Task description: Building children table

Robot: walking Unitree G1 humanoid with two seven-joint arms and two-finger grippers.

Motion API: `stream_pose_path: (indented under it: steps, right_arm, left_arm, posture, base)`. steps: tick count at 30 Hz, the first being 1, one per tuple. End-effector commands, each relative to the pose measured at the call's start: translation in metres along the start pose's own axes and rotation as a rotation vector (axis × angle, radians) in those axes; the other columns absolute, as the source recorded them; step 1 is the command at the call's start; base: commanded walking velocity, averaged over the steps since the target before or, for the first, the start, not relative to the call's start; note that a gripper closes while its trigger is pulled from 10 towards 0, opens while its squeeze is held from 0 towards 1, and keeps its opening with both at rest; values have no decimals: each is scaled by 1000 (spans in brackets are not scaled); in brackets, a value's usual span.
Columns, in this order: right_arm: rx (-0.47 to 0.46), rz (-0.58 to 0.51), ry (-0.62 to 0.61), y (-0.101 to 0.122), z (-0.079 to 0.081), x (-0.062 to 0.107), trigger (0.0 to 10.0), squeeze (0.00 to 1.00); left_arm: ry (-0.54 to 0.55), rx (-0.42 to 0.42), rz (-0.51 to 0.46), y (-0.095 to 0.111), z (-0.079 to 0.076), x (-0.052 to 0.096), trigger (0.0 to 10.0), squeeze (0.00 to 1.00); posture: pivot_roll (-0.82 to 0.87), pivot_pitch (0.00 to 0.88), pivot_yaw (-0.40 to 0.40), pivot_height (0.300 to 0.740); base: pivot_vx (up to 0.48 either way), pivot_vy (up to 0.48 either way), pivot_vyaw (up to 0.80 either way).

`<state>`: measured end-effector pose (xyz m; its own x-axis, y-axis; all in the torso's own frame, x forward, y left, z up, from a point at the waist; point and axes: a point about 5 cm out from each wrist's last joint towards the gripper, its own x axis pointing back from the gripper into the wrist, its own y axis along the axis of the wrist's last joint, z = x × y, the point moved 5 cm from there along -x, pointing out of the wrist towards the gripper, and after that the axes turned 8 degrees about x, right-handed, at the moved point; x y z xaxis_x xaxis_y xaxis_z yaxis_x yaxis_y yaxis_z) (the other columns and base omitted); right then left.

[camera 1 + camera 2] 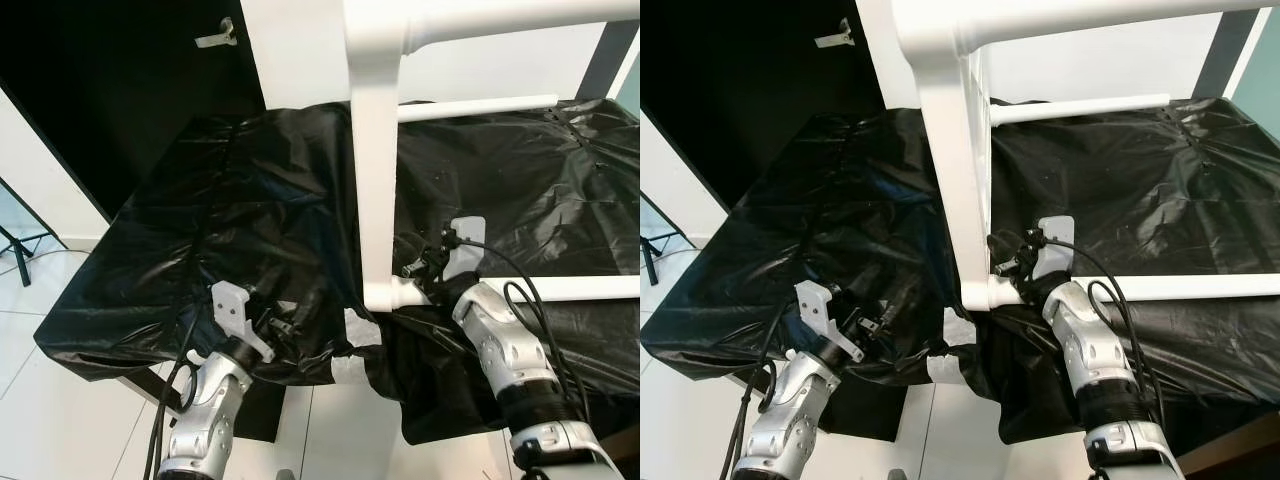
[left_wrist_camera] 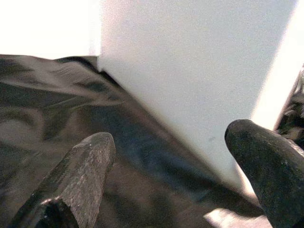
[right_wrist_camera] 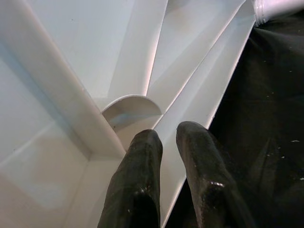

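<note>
Left gripper at near edge of black plastic sheet, fingers spread wide, holding nothing, just beside white leg. Right gripper at near corner of white table frame, fingers nearly together with a narrow gap, tips against ribbed underside, grip unclear. Frame standing tilted on sheet, white rails running toward the right.

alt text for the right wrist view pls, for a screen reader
The right end effector, its two black fingers nearly together, presses against the ribbed underside of a white plastic table piece. Black plastic sheeting lies beside it.
</note>
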<state>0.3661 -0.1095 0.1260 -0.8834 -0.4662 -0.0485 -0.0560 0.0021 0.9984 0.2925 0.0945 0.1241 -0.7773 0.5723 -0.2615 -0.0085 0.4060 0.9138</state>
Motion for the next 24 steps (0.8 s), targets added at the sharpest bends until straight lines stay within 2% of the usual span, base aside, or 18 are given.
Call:
stream_pose_path:
  steps: [1,2,6,9,12,15,16,18,20,22,24]
  right_arm:
    - [-30,58,60,-17,19,-5,10000,0]
    - [-40,64,101,-19,29,-9,10000,0]
    - [-48,74,160,-23,42,-13,10000,0]
    - [-45,73,160,-24,41,-13,10000,0]
    - [-38,77,146,-27,39,-14,10000,0]
    - [-27,75,149,-27,42,-16,10000,0]
    - [-21,76,153,-28,45,-19,10000,0]
    - [-15,74,153,-27,47,-21,10000,0]
    - [2,63,124,-25,44,-22,10000,0]
    - [30,56,5,-25,26,-15,10000,0]
    - [40,63,-31,-29,20,-10,10000,0]
  left_arm:
    - [-115,14,10,2,-17,-5,10000,0]
    - [-119,24,-23,8,-24,-16,10000,0]
    - [-99,32,-79,15,-28,-39,10000,0]
    - [-105,32,-66,14,-32,-42,10000,0]
    - [-113,30,-68,13,-42,-52,10000,0]
    - [-119,34,-76,14,-48,-59,10000,0]
    - [-130,44,-96,20,-56,-65,10000,0]
    - [-130,28,-109,24,-59,-70,10000,0]
    - [-98,-16,-97,21,-56,-75,10000,0]
    - [-51,-56,-90,18,-55,-87,10000,0]
    - [-48,-67,-86,17,-56,-90,10000,0]
  posture:
    - [203,0,64,740]
    - [213,0,59,740]
    - [212,0,59,740]
    - [199,0,66,740]
    - [187,0,66,740]
    - [186,0,65,740]
    - [187,0,62,740]
    - [188,0,65,740]
    - [186,0,67,740]
    - [174,0,75,740]
    - [160,0,84,740]
  base:
    - [0,0,0]
    - [0,0,0]
    - [0,0,0]
    - [0,0,0]
    - [0,0,0]
    - [0,0,0]
    - [0,0,0]
    - [0,0,0]
    - [0,0,0]
    - [0,0,0]
    - [0,0,0]
